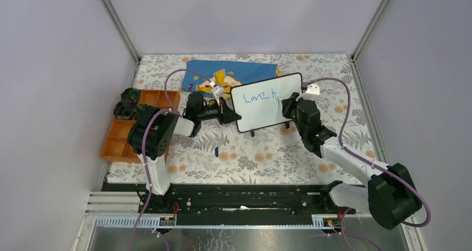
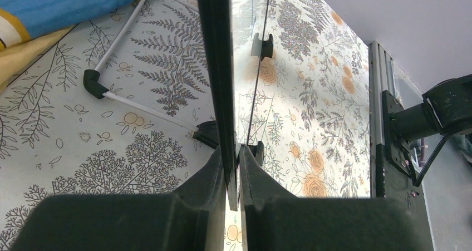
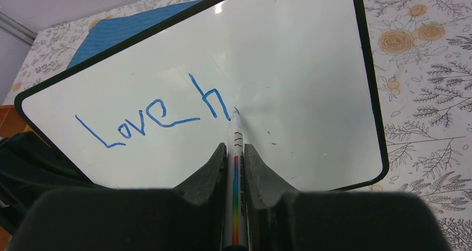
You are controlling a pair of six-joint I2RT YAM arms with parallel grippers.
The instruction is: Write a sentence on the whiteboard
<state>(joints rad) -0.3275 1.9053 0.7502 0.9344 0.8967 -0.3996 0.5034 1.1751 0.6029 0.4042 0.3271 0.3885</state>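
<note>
The small, glossy white whiteboard [image 1: 267, 114] with a black rim stands between the left gripper [image 2: 232, 170], clamped on its left edge, and the right gripper [image 3: 236, 153]. The right gripper pinches a slim white rainbow-striped marker [image 3: 235, 134], its tip touching the board beside the blue handwriting [image 3: 146, 119] "Love h".

Left arm [image 1: 157, 170]: white links, black joints
Right arm [image 1: 348, 159]: same — white and black
Cables [image 1: 333, 79]: purple loops
End effector fingers [image 3: 209, 173]: matte black wedges
</note>
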